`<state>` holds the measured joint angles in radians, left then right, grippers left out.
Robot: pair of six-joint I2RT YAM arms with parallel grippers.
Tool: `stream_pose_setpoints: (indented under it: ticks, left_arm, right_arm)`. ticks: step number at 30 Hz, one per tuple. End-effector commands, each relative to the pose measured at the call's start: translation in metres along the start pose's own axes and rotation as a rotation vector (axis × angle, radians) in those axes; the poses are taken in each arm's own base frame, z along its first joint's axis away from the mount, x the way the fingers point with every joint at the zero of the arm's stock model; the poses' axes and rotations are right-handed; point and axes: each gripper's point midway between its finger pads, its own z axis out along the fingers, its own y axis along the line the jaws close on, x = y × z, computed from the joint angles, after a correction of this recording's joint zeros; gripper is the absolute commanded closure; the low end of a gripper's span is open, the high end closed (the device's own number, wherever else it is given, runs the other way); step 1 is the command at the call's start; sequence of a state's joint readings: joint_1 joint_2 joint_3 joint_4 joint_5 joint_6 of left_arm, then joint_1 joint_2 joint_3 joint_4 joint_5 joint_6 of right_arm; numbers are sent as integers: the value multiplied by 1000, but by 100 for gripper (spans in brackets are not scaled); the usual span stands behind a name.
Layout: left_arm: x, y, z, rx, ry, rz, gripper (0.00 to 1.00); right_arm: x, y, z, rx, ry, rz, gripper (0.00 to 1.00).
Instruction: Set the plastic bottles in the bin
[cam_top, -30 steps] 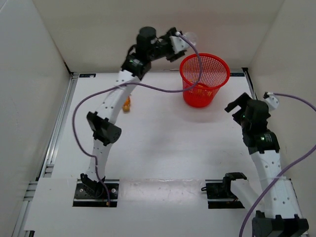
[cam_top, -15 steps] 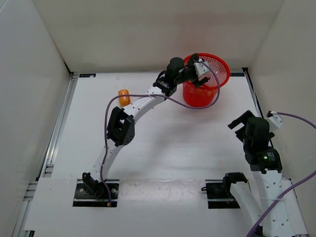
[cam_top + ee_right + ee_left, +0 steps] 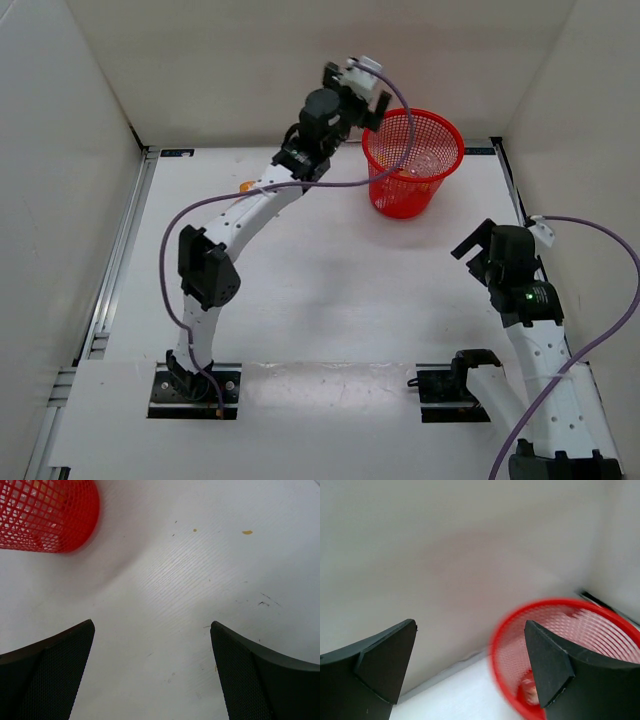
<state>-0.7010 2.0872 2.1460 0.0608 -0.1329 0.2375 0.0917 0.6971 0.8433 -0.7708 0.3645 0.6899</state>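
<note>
The red mesh bin (image 3: 402,200) stands at the back right of the table. My left gripper (image 3: 355,88) is raised beside the bin's upper left rim, open and holding nothing. In the left wrist view its gripper (image 3: 470,625) faces the back wall, with the blurred bin (image 3: 496,645) at lower right and a pale blurred object (image 3: 530,692) at its bottom. A bit of an orange bottle (image 3: 245,186) shows on the table behind the left arm. My right gripper (image 3: 470,240) hangs open over bare table, right of the bin (image 3: 45,515), with nothing between the jaws (image 3: 152,625).
White walls close in the table at the back and on both sides. A metal rail (image 3: 118,260) runs along the left edge. Purple cables (image 3: 400,120) trail from both wrists, the left one draped across the bin's mouth.
My left gripper held a clear bottle, swung over the bin and opened; now it is empty, raised at the bin's left rim. The right arm shifted slightly, still open.
</note>
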Motion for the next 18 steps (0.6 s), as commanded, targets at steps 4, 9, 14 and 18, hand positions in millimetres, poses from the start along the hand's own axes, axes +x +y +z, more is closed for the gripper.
stream_pose_setpoints:
  ticks: [4,9,14,18]
  left_arm:
    - [52,166,-79,-632,282,-85,0]
    - [142,203,-113,-674,483,-135,0]
    - [210,223,-144,-621,628,-229,0]
    - [250,223,-162,-627,726,-236,0]
  right_arm:
    - [-8,24,4,-93,-9,34,0]
    - [-1,30,11,-104,37,35,0]
    - [6,34,14,-111,71,33,0]
    - [11,34,14,-111,82,36,0]
